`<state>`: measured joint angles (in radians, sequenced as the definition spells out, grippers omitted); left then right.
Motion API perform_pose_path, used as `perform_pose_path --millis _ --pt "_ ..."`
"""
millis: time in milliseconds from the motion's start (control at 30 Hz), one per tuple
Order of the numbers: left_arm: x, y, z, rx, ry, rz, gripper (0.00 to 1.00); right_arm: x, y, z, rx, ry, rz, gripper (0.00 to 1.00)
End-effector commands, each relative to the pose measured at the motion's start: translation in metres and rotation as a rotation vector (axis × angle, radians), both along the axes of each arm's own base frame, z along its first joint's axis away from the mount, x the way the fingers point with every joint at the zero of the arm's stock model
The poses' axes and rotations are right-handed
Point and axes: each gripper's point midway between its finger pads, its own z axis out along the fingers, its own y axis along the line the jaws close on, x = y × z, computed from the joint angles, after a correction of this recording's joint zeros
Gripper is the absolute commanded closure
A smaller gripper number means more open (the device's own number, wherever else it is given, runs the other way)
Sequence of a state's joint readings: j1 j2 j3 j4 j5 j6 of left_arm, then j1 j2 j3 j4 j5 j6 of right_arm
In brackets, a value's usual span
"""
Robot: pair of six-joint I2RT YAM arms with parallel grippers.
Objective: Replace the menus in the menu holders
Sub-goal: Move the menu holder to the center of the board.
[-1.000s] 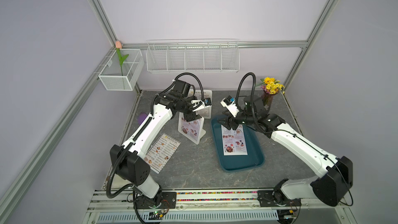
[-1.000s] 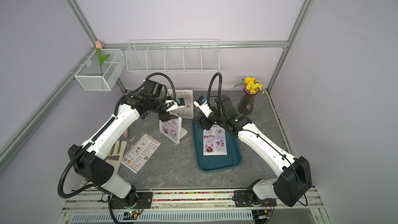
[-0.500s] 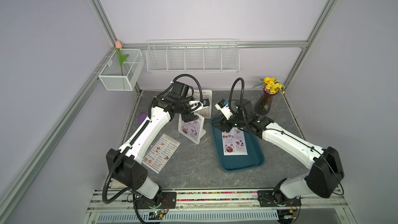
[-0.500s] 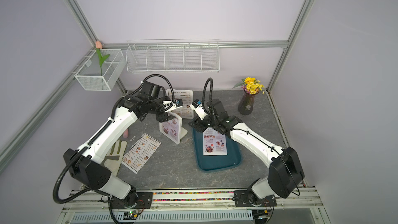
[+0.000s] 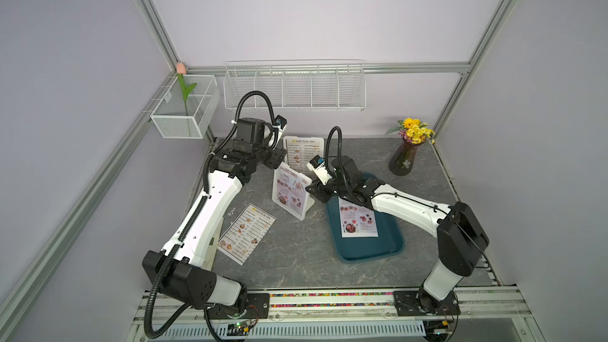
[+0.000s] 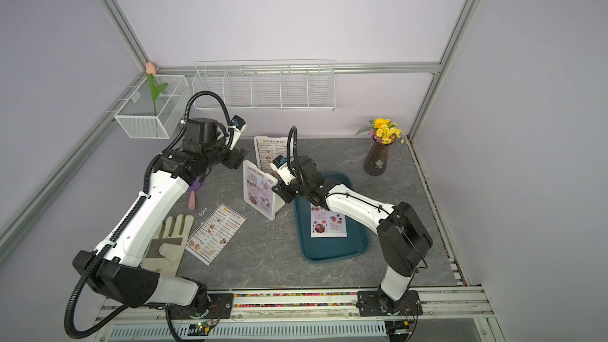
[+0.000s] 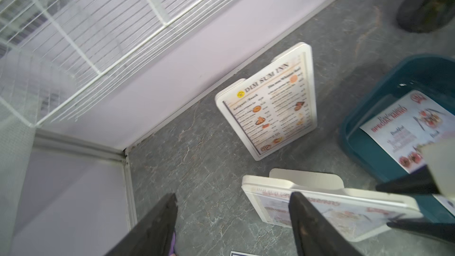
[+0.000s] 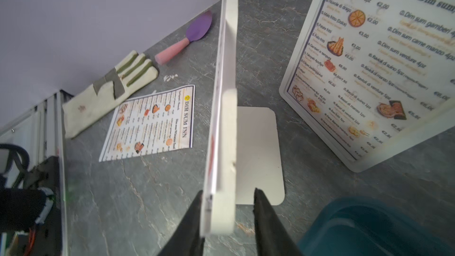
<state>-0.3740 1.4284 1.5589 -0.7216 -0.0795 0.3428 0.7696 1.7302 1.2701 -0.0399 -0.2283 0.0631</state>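
Lilac walls around a grey marbled bench (image 5: 296,268), wire racks (image 5: 294,88) on the far wall. Right of centre, teal tray (image 5: 371,251) with one SPECIAL MENU sheet (image 5: 358,222) lying flat inside. Just left of the tray, near holder (image 5: 289,192) standing on its wedge foot. Beyond it, against the far wall, far holder (image 5: 302,154). Near-left on the bench, loose DIM SUM INN sheet (image 5: 246,233), flat and apart from both holders.

Right end effector (image 8: 229,193) half spread, straddling the near holder's right-hand edge: one finger (image 8: 192,217) against the clear front, the other a little clear of the white back, so not yet pinching. Left end effector (image 7: 234,194) spread wide above the same holder's top edge, holding nothing.

Probably steadying the near holder. Close squarely on front and back together, without tipping it, and gently enough not to bow the clear front. Keep clear of the tray rim. Keep the left fingers off until firmly held.

Near holder: white, rounded corners, leaning back, red-headed SPECIAL MENU page behind the clear front, likely already swapped. Far holder: same make, black DIM SUM INN heading showing, so likely yet to be changed.
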Motion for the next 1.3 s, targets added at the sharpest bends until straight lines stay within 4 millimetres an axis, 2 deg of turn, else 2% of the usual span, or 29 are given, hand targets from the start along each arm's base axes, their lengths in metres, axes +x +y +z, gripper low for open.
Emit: perform_pose_path --millis 0,200,300,500,733,933,1033,1267 --pt "-0.003 0.03 0.002 -0.099 -0.012 0.226 0.26 0.006 0.012 0.009 0.04 -0.032 0.011 0.71" --pt "-0.023 0.063 -0.017 -0.121 -0.018 0.384 0.27 0.008 0.021 0.007 0.05 -0.038 0.041 0.84" --pt "-0.033 0.081 -0.027 -0.142 -0.018 0.455 0.27 0.011 0.028 0.007 0.068 -0.042 0.054 0.86" --pt "-0.052 0.092 -0.047 -0.159 -0.007 0.495 0.28 0.02 0.044 0.003 0.092 -0.044 0.079 0.89" --pt "-0.069 0.099 -0.055 -0.16 0.007 0.513 0.28 0.027 0.068 0.004 0.144 -0.045 0.143 0.89" --pt "-0.077 0.088 -0.059 -0.189 0.063 0.457 0.3 0.039 0.087 0.002 0.168 -0.05 0.177 0.87" --pt "-0.086 0.08 -0.067 -0.201 0.124 0.415 0.31 0.045 0.097 0.0 0.177 -0.05 0.193 0.87" --pt "-0.108 0.048 -0.085 -0.273 0.265 0.258 0.33 0.058 0.121 -0.004 0.212 -0.056 0.235 0.83"
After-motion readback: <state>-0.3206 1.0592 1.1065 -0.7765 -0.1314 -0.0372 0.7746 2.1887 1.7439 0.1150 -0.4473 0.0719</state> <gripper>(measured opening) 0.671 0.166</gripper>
